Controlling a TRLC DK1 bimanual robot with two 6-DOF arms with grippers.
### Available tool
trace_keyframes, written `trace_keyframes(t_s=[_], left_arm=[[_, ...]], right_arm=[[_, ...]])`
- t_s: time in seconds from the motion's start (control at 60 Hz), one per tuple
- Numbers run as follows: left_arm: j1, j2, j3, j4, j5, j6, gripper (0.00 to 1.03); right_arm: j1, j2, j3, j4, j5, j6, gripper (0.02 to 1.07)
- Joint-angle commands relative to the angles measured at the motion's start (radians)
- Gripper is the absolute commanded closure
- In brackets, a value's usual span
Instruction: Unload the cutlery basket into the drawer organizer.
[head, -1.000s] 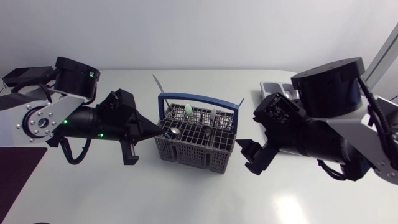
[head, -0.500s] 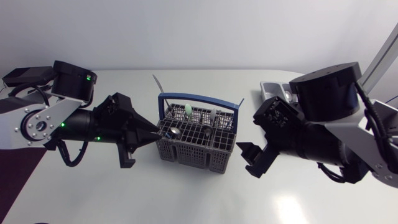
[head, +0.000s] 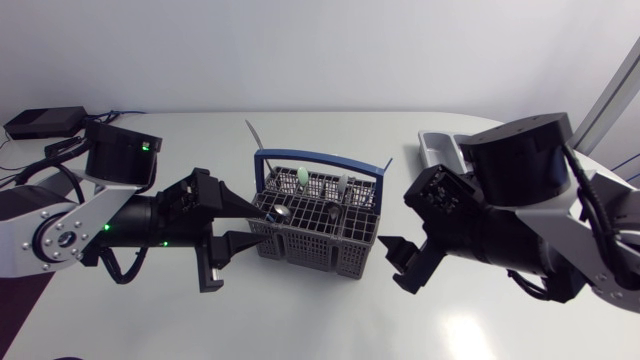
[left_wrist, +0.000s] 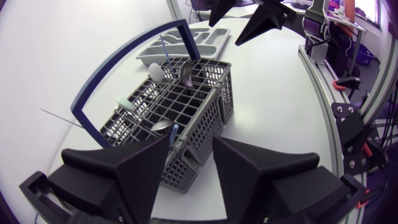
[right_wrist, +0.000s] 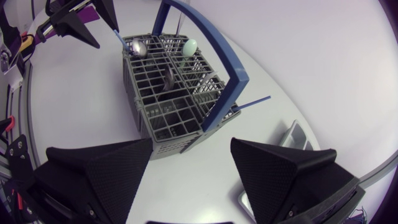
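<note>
The grey cutlery basket (head: 310, 245) with its blue handle (head: 320, 158) stands mid-table, holding spoons and a few pieces with coloured handles. The drawer organizer (head: 440, 148) lies well apart at the table's far right, partly hidden behind the right arm. The left gripper (head: 258, 227) has its fingers moderately spread at the basket's left corner, which sits just ahead of the gap between them, and the right gripper (head: 392, 264) hangs wide open near the basket's right side, clear of it.

Grey grid-walled cutlery basket (head: 312, 246), blue handle (head: 320, 157), mint-green spoon (right_wrist: 189, 46), pale grey organizer (head: 440, 148), white table (head: 300, 315)
</note>
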Motion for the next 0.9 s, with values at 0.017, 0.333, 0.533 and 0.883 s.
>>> trace_keyframes(t_s=[0.017,0.333,0.533,0.883], left_arm=[[-0.009,0.001,-0.017,0.033,-0.009,0.007,0.46],[-0.006,0.037,-0.009,0.076,-0.014,0.000,0.46],[-0.006,0.060,0.001,0.095,-0.015,-0.002,0.51],[-0.008,0.077,0.007,0.127,-0.015,-0.011,0.73]], right_arm=[[0.010,0.012,-0.030,0.008,0.006,-0.011,0.17],[0.010,0.014,-0.030,0.012,0.006,-0.015,0.17],[0.009,0.012,-0.032,0.012,0.006,-0.020,0.17],[0.007,0.017,-0.028,0.014,0.006,-0.025,0.17]])
